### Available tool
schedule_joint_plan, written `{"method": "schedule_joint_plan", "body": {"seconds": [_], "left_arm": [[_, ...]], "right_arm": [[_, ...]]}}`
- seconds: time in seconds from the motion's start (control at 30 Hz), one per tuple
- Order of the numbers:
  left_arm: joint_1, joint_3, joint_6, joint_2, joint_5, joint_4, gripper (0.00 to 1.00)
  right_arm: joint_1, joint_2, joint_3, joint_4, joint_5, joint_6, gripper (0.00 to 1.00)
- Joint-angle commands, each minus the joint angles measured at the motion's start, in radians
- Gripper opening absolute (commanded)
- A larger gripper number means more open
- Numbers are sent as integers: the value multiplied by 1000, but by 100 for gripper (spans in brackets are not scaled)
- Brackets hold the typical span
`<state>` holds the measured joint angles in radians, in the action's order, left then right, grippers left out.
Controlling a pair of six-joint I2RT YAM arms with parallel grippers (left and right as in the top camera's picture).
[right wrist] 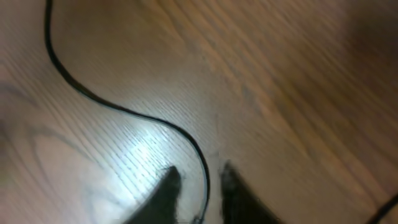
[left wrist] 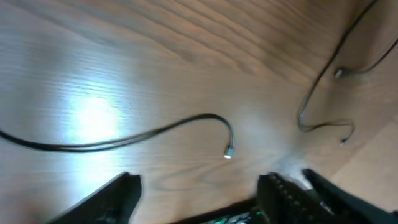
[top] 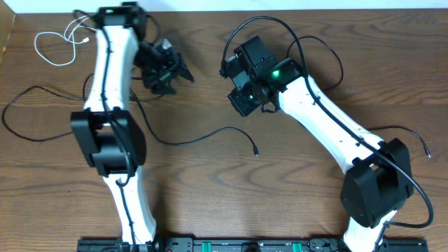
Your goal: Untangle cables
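The short white cable (top: 59, 43) is lying loosely looped at the table's (top: 210, 203) far left corner; one long black cable (top: 203, 136) is snaking across its middle, and a second black cable (top: 418, 140) is curving near its right edge.

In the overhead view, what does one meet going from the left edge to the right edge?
A thin white looped cable, black left gripper, black right gripper, plug end of a thin black cable.
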<state>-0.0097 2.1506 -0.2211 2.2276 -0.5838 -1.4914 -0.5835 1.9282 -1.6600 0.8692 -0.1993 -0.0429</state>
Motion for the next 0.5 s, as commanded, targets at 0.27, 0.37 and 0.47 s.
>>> {"method": "schedule_joint_plan", "body": {"seconds": [0.27,0.37,0.47], "left_arm": [[-181,-22,-320,14,397,-35,60],[-200,-22,-346,-7,419,-39,63],[-201,-22,-395,-51,463,-93,65]], "right_arm": [[217,-73,-42,66,15,215,99],[282,-96,-42,112,3,224,99],[340,-101,-42,165,2,227,99]]}}
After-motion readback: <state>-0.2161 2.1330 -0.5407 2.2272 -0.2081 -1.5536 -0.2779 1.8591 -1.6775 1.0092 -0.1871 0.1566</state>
